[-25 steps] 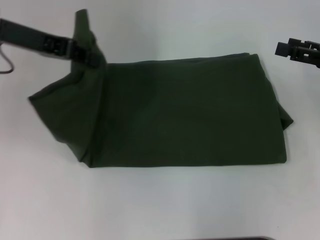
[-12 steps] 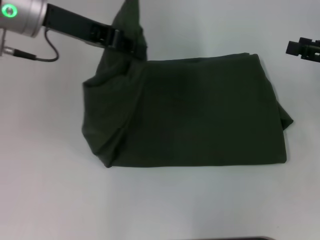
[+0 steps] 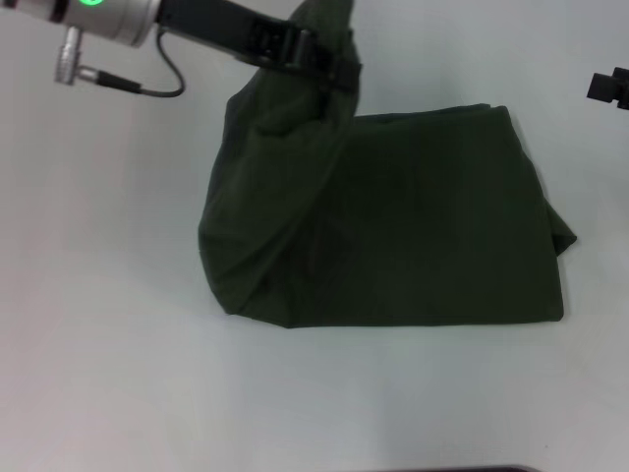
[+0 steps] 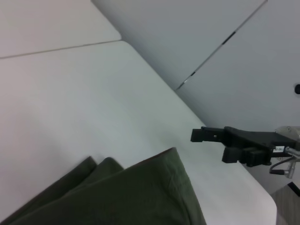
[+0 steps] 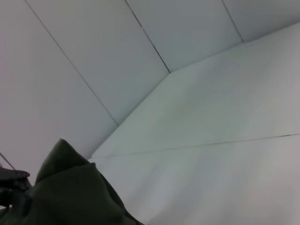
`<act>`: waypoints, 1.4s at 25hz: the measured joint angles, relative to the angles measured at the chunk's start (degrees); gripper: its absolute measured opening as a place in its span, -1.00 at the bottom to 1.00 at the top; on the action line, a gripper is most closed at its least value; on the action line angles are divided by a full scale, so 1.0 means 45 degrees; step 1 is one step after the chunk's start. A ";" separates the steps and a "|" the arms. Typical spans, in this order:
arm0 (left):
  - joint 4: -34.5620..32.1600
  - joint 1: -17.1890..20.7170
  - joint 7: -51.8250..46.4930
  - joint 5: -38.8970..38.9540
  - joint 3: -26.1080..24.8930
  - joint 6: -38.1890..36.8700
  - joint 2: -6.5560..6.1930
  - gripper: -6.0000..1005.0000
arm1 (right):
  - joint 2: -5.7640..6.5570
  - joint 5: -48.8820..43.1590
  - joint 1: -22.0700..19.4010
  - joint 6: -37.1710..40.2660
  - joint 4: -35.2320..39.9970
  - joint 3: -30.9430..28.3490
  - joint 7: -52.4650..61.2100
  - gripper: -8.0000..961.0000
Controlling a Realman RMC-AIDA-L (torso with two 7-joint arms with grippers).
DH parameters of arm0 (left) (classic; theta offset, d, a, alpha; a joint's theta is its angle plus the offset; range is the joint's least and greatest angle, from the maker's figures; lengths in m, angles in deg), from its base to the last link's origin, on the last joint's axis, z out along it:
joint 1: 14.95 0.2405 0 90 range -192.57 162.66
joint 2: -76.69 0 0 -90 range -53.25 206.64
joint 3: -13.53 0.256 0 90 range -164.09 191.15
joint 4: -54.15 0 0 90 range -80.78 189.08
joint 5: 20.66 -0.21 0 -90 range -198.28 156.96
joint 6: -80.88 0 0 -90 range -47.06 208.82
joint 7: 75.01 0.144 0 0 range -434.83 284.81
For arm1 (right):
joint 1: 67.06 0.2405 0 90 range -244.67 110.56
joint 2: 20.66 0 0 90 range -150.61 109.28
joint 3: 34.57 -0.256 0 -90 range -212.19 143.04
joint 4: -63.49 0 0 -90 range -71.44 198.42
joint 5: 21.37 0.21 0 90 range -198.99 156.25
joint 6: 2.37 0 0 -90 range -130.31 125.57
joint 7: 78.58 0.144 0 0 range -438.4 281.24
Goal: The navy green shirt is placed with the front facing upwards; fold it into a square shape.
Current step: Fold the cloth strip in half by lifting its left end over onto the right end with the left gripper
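Note:
The navy green shirt (image 3: 423,226) lies on the white table as a plain dark green folded band. Its left end is lifted off the table and bunched, rising to a peak at the back. My left gripper (image 3: 339,67) is shut on that raised end, above the shirt's back edge and left of its middle. The left wrist view shows a fold of the shirt (image 4: 140,197) just below the camera. My right gripper (image 3: 611,87) hangs at the far right, apart from the shirt; it also shows as the right gripper (image 4: 201,135) in the left wrist view.
The white table (image 3: 108,324) spreads around the shirt on all sides. A grey cable (image 3: 147,84) loops under my left wrist. In the right wrist view, the lifted cloth (image 5: 70,187) stands before pale wall panels.
My left gripper has carried the shirt's left end rightward and up over the folded band, so the shirt's spread has shortened. The right gripper has drawn back toward the right edge.

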 joint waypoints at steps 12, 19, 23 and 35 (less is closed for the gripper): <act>0.0342 -0.0038 -0.0580 0.1486 0.2349 0.1537 0.0037 -0.96 | 0.0138 -0.0058 -0.0182 0.0310 0.0000 -0.0165 0.0022 0.91; 0.0930 -0.0051 -0.0590 0.2272 0.3300 0.2531 0.0042 -0.96 | 0.0143 -0.0069 -0.0243 0.0545 0.0156 -0.0172 0.0095 0.91; 0.1245 -0.0053 -0.0584 0.2728 0.3904 0.3250 0.0043 -0.96 | 0.0144 -0.0072 -0.0277 0.0630 0.0233 -0.0168 0.0142 0.91; 0.2504 0.0034 -0.0361 0.4130 0.4788 0.5159 0.0115 -0.96 | 0.0159 -0.0073 -0.0304 0.0842 0.0588 -0.0178 0.0237 0.90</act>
